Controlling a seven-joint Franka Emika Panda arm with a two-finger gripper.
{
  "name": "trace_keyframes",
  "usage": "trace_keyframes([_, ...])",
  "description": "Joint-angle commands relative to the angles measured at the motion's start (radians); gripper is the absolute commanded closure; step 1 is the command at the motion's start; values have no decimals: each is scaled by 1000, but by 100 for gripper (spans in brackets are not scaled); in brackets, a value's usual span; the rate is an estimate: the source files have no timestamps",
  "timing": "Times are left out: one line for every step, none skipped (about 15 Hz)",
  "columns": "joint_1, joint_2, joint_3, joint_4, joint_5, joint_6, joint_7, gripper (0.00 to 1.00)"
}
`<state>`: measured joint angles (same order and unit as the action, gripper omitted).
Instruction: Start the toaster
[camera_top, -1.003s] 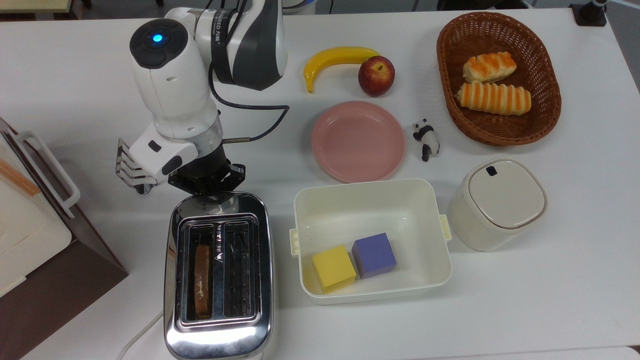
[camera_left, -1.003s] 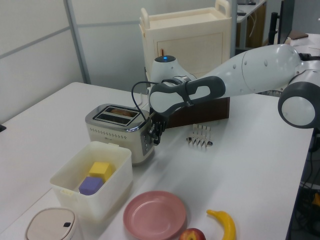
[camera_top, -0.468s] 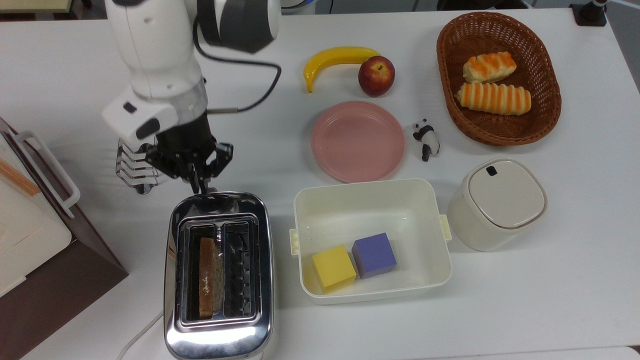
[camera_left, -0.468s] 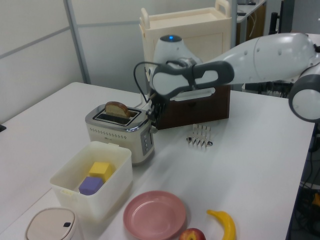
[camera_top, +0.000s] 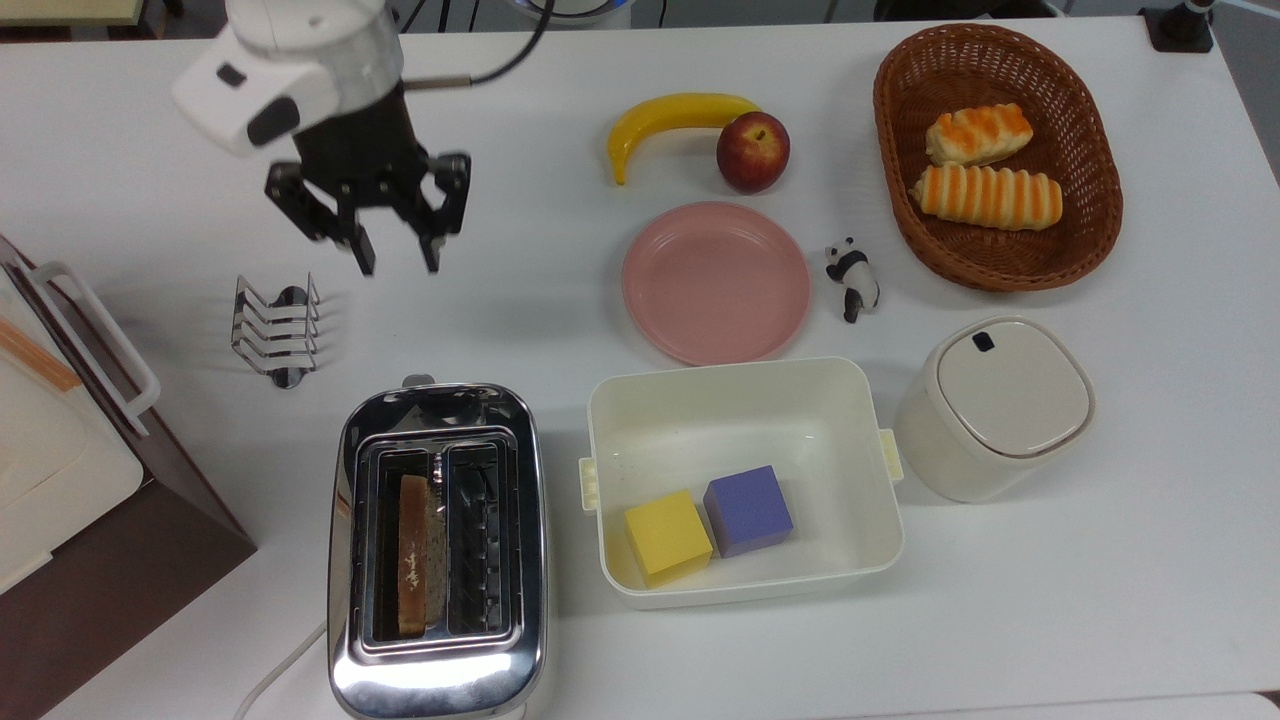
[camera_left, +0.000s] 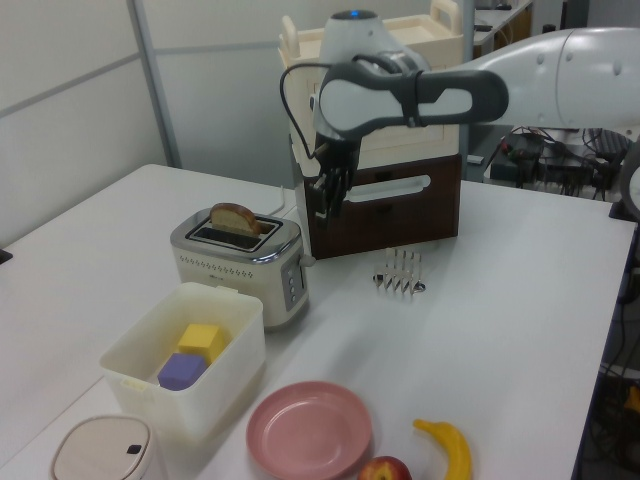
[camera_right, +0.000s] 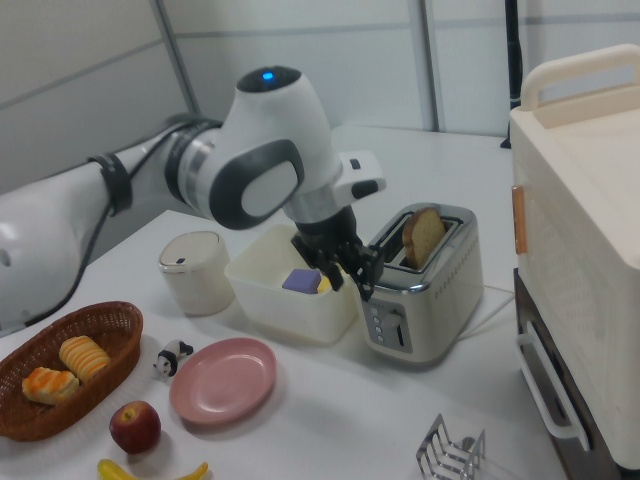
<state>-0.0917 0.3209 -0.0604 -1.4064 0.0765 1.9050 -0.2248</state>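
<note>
While the toaster (camera_top: 437, 548) sits at the near edge of the white table (camera_top: 1100, 560) in the top view, left of centre, a slice of bread (camera_top: 409, 568) stands in its left slot and pokes above the chrome top in the left view. Its small lever knob (camera_top: 418, 381) sticks out from the far end, and a white cord (camera_top: 275, 672) trails off its near left corner. My gripper (camera_top: 396, 255) hangs in the air beyond that far end, well apart from the knob, fingers (camera_top: 364, 253) spread wide and holding nothing.

Just left of the toaster's far end stands a small wire toast rack (camera_top: 274, 327), between me and the knob but off to the top view's left. A brown box with a white lid and handle (camera_top: 70, 440) fills the table's left edge. Just beside the toaster on the top view's right is a white tub (camera_top: 870, 430) with a yellow cube (camera_top: 667, 536) and a purple cube (camera_top: 748, 510) touching inside it. Beyond the tub lies a pink plate (camera_top: 716, 282), with a banana (camera_top: 672, 122) and an apple (camera_top: 752, 151) farther off and a panda figure (camera_top: 852, 278) at its right. A lidded white bin (camera_top: 994, 408) stands right of the tub, and a wicker basket (camera_top: 900, 190) with two bread rolls (camera_top: 985, 195) sits at the far right.
</note>
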Motion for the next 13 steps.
trace_keyframes([-9,-51,-7,0,-11,-92,-16,0])
trace_keyframes([-10,-52,-9,0,-21,-118,-15,0])
trace_keyframes([-11,-52,-9,0,-38,-141,-15,0])
trace_keyframes([-13,-52,-9,0,-50,-149,-16,0])
trace_keyframes([-19,-52,-13,1,-50,-149,-18,0])
trace_keyframes([-23,-52,-13,1,-52,-149,-18,0])
trace_keyframes([-22,-52,-12,0,-54,-149,-18,0])
trace_keyframes([-22,-52,-12,0,-54,-149,-16,0])
trace_keyframes([-23,-54,-13,0,-54,-149,-13,0])
trace_keyframes([-23,-57,-13,0,-54,-149,-7,0])
trace_keyframes([-23,-63,-13,-3,-54,-149,-7,0])
trace_keyframes([-25,-65,-15,-5,-54,-149,-8,0])
trace_keyframes([-28,-63,-15,-2,-57,-149,-11,0])
